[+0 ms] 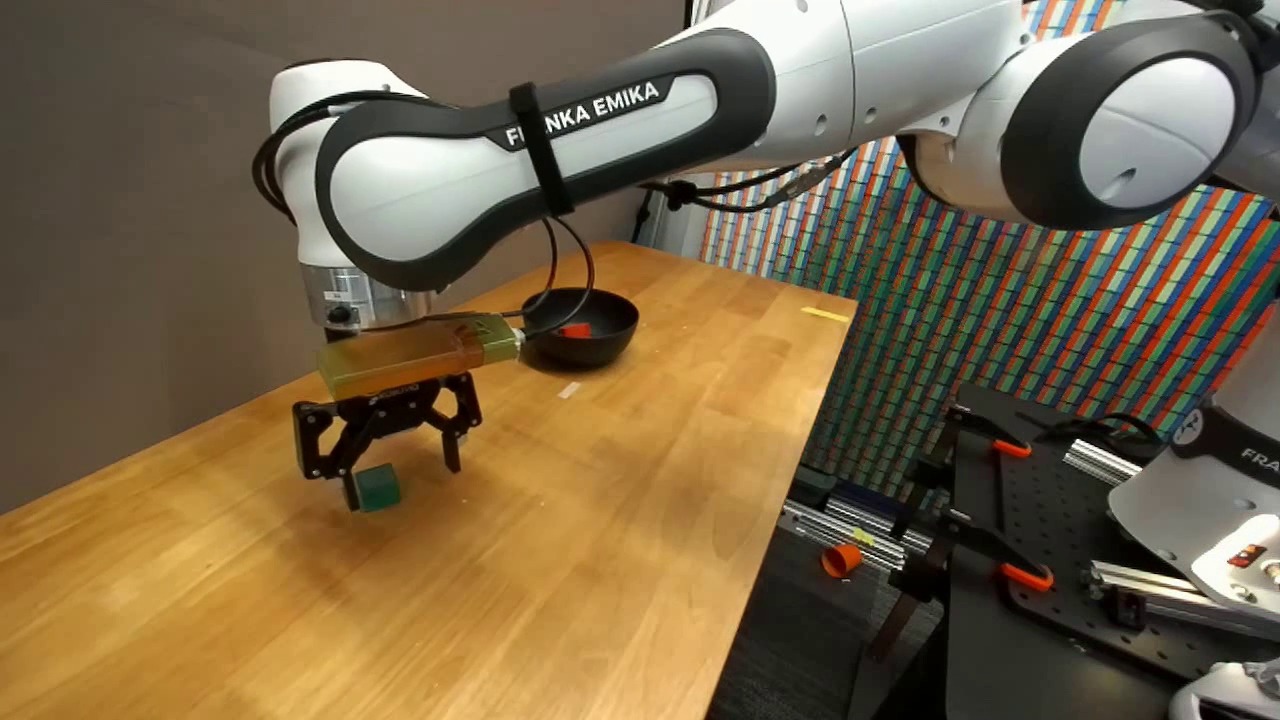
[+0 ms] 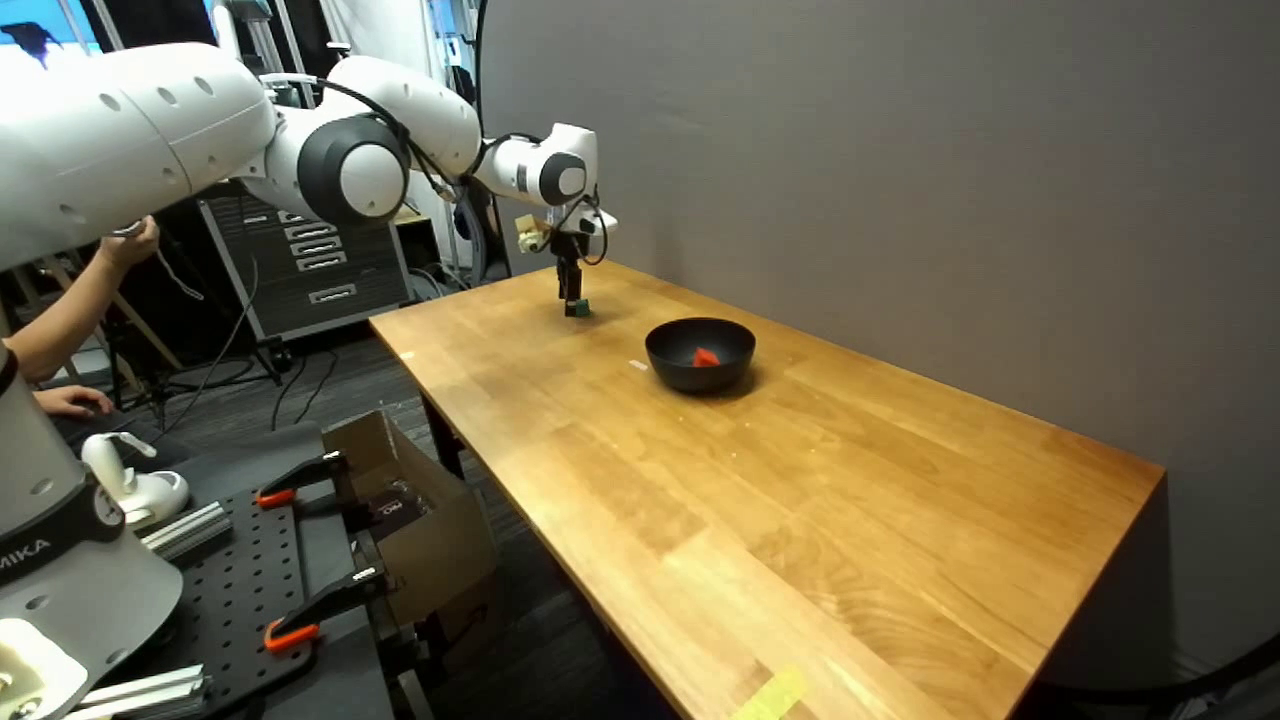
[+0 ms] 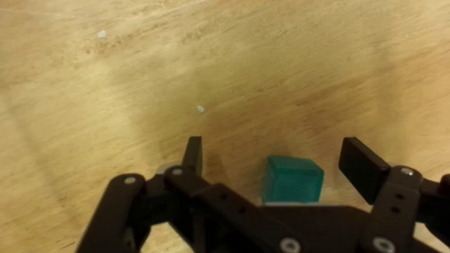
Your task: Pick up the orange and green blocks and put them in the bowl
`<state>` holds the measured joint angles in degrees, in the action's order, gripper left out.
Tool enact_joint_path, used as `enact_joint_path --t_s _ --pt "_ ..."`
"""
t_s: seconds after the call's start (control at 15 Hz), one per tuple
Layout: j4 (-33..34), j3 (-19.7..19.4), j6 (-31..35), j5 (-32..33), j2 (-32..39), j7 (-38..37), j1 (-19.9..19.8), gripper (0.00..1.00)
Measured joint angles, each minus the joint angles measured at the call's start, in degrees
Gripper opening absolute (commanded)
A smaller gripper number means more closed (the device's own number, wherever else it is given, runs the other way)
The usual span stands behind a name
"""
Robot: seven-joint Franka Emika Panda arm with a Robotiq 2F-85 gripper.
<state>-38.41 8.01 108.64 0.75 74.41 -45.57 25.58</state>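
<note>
The green block [image 1: 378, 488] sits on the wooden table between the fingers of my gripper [image 1: 402, 482]. It also shows in the wrist view [image 3: 294, 182], where its lower edge is hidden by the gripper body. My gripper [image 3: 272, 151] is open. In the wrist view both fingers stand apart from the block, which is closer to the right finger. A small part of the green block [image 2: 583, 309] shows beside the gripper in an exterior view. The black bowl [image 1: 608, 350] stands on the table, and an orange-red block [image 1: 574, 330] lies inside it. Both also show in an exterior view: bowl [image 2: 690, 378], block [image 2: 705, 357].
The wooden table [image 2: 800, 520] runs along a grey wall [image 2: 900, 200]. Yellow tape [image 2: 772, 695] and a small pale strip [image 1: 569, 390] are on its surface. An orange cup [image 1: 841, 560] lies on the floor. A cardboard box [image 2: 440, 540] stands beside the robot's base.
</note>
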Motion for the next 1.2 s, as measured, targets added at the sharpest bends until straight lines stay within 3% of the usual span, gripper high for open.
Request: enact_joint_path --t_s 0.27,0.53,0.6,0.67,1.13,1.2 --pt "3.42 -0.73 0.0 0.0 1.4 -0.34 1.04 1.0" --pt "7.0 -4.54 0.09 0.89 3.86 -1.21 3.37 1.0" --pt "7.95 -5.6 0.1 1.37 4.68 -1.57 4.03 0.75" --pt "8.8 -6.49 0.09 1.71 5.52 -1.95 4.56 0.74" --pt "13.21 -10.66 2.12 5.21 8.92 -3.65 6.62 0.18" --pt "13.21 -11.12 2.39 5.58 8.91 -3.88 6.79 0.16"
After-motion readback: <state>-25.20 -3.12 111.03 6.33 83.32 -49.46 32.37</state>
